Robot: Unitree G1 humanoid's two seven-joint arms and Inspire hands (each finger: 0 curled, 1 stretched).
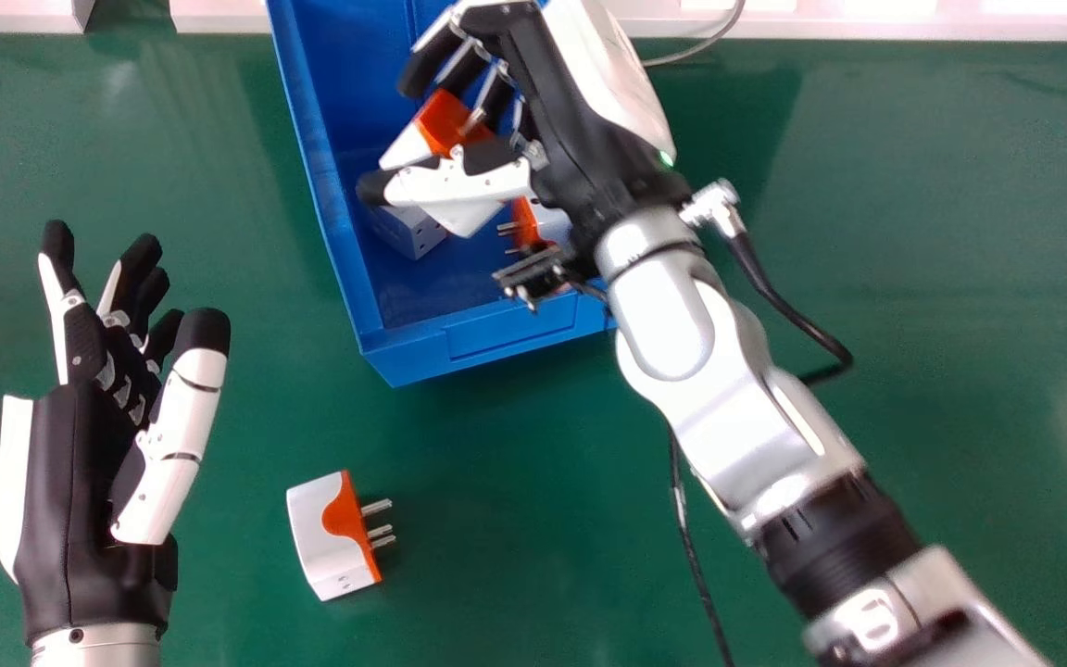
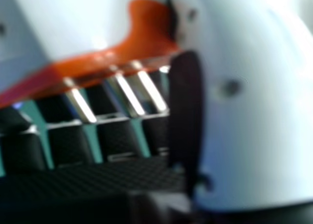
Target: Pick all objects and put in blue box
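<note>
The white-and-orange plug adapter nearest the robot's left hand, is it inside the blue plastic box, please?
No, the adapter lies on the green table, outside the box.

The box [image 1: 506, 341] looks smooth plastic, the plug pins [image 1: 377, 507] shiny metal.

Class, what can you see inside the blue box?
A white block and an orange-and-white adapter, both partly covered, lie in the blue box. The right hand holds another adapter over it; anything beneath the hand is hidden.
</note>
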